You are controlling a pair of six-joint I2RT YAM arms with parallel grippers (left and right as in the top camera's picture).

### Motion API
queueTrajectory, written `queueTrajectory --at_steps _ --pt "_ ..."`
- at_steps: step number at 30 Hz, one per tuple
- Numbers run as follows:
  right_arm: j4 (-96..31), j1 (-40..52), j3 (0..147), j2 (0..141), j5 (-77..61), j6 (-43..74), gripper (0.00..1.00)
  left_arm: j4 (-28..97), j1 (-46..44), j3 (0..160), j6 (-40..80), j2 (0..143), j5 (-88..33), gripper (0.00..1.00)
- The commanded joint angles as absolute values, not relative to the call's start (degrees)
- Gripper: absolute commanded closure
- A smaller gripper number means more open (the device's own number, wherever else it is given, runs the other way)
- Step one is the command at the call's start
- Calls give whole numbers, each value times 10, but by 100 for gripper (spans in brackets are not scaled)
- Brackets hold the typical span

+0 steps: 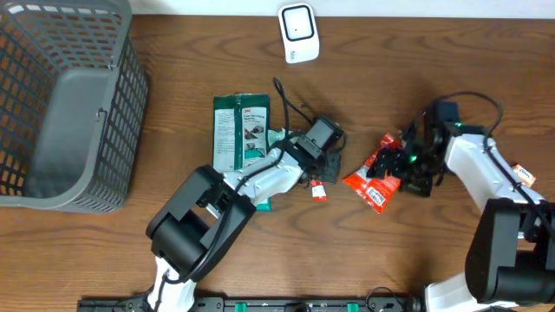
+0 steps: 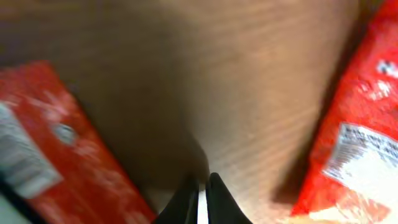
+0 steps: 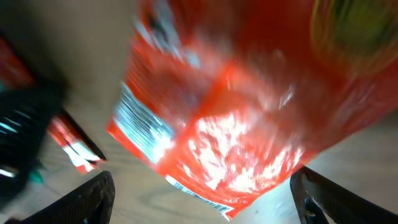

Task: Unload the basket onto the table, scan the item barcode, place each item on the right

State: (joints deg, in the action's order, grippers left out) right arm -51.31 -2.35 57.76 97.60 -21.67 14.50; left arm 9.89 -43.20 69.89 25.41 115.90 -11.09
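The right wrist view shows the striped white label on the red snack bag, which lies on the bench directly beneath the right pincer — its fingers wide apart, flanking it. The left pincer, tips pressed together, hangs low between that bag and a small red packet — its arm reaches diagonally inward.
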Motion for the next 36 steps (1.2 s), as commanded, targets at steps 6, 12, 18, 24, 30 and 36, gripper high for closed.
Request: queueTrajectory --at_steps 6,12,18,24,30,36 --pt "-475 -2 507 976 -360 273 15 127 -405 711 207 1149 -100 93" --pt "-329 -1 507 976 -399 362 20 180 -404 714 191 1059 -98 92" --pt "-186 3 507 976 -550 388 19 230 -404 714 191 1003 -98 92" --pt "-98 -1 511 969 -611 362 25 239 -406 710 240 1004 -100 92" --pt "-37 -28 514 970 -466 293 33 195 -424 709 243 1038 -103 92" --pt "-64 -41 538 970 -381 221 39 79 -447 709 284 1102 -140 92"
